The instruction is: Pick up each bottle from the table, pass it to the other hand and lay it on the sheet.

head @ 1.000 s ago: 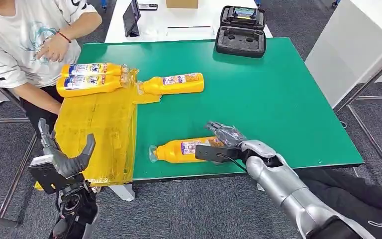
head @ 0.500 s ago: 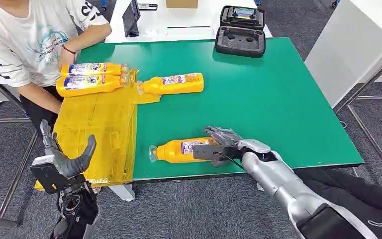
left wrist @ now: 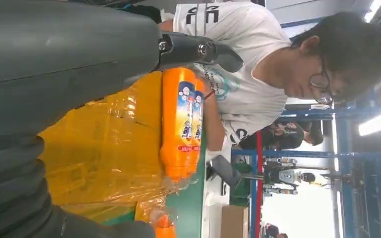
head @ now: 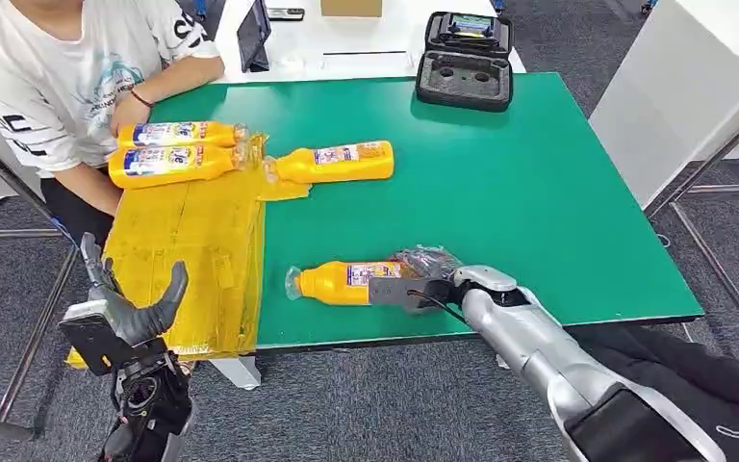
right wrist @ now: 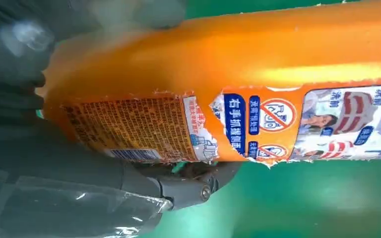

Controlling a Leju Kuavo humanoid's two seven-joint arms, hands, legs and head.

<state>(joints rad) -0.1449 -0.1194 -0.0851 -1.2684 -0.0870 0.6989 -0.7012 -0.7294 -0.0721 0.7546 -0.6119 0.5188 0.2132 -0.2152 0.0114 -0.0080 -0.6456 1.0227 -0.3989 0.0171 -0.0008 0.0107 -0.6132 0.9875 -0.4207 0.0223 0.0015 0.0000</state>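
Gripping orange bottle at base, R hand; long axis 9–3 o'clock, cap toward empty, spread L hand.

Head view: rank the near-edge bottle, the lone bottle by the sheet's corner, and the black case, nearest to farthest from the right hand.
1. Near-edge bottle, in the right hand.
2. Lone bottle, mid-table by the sheet.
3. Black case, far edge.

A robotics test lab or workshop: a green-matted worktable on grey carpet, an open black foam-lined equipment case at its far edge, white benches beyond it, and blue steel framing behind the seated person.
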